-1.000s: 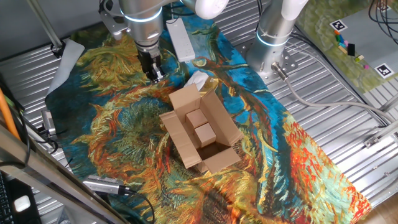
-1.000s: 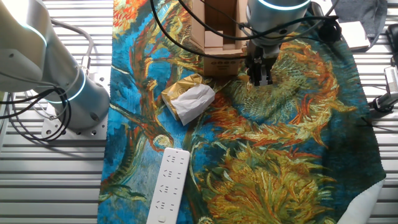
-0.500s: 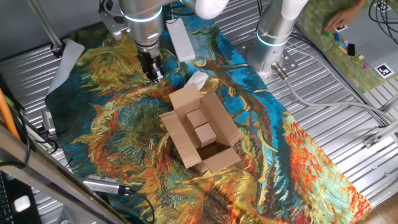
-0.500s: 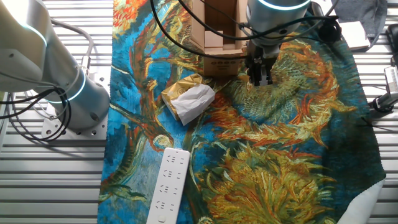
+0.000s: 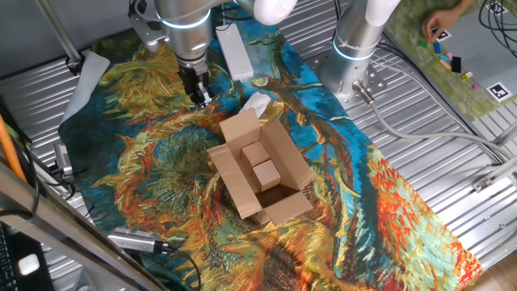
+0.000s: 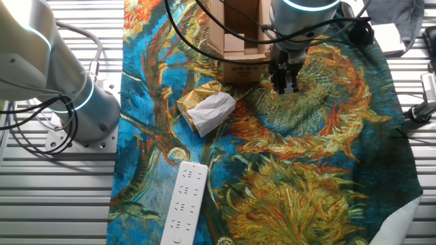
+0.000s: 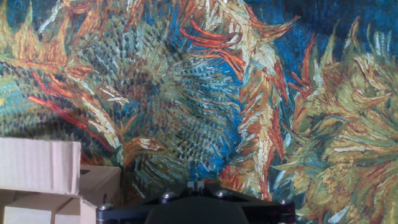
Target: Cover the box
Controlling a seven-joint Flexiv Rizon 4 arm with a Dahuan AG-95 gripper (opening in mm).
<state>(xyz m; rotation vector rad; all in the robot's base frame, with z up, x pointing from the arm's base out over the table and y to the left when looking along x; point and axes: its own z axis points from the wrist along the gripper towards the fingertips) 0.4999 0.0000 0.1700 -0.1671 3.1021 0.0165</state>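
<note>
Silver arm (image 5: 184, 20) with glowing cyan ring, black cables, black hand (image 5: 198, 96).

- Cloth (image 5: 145, 162): painted sunflower print; deep blue and teal ground, yellow-gold petals, orange-red streaks, dark stippled flower centres.
- Box (image 5: 262, 174): plain brown corrugated cardboard, unpatterned; small dark print on one side in the other fixed view.
- Blocks (image 5: 260, 164) inside the box: same plain tan cardboard.
- Crumpled paper (image 6: 212, 109): white, over a yellowish scrap.
- Power strip (image 6: 182, 202): white.
- Gripper (image 5: 199, 95): black.
- Arm (image 5: 184, 24): silver-grey with a glowing cyan ring.
- Counter (image 5: 452, 170): ribbed silver metal.
</note>
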